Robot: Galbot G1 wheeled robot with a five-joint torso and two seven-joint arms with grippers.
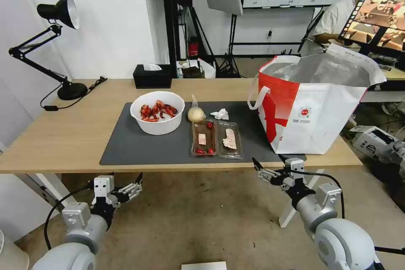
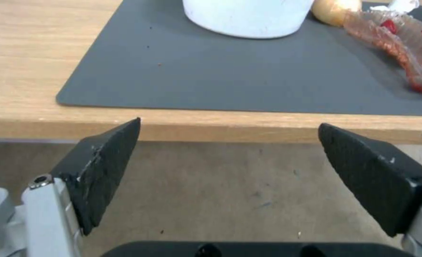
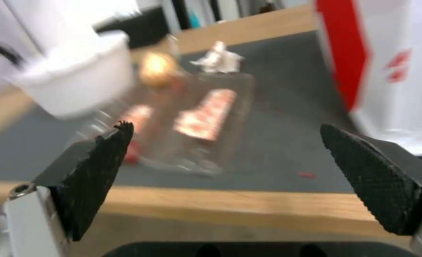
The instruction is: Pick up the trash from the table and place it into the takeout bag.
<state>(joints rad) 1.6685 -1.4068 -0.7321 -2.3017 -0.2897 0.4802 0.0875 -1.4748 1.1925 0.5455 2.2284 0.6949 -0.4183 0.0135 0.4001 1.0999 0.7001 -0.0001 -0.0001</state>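
- Our light-wood counter point(image 1: 63, 135) carries a grey mat point(image 1: 143, 147) bearing, left to right, bowl point(image 1: 157, 112), bagged lump point(image 1: 196, 114), clamshell box point(image 1: 216, 139), tissue point(image 1: 220, 114) and takeout bag point(image 1: 314, 105).
- The bag's interior is only partly hidden.
- Left hand point(image 1: 137, 182) and right hand point(image 1: 256, 165) hang in front of the counter edge, jaws wide, empty.
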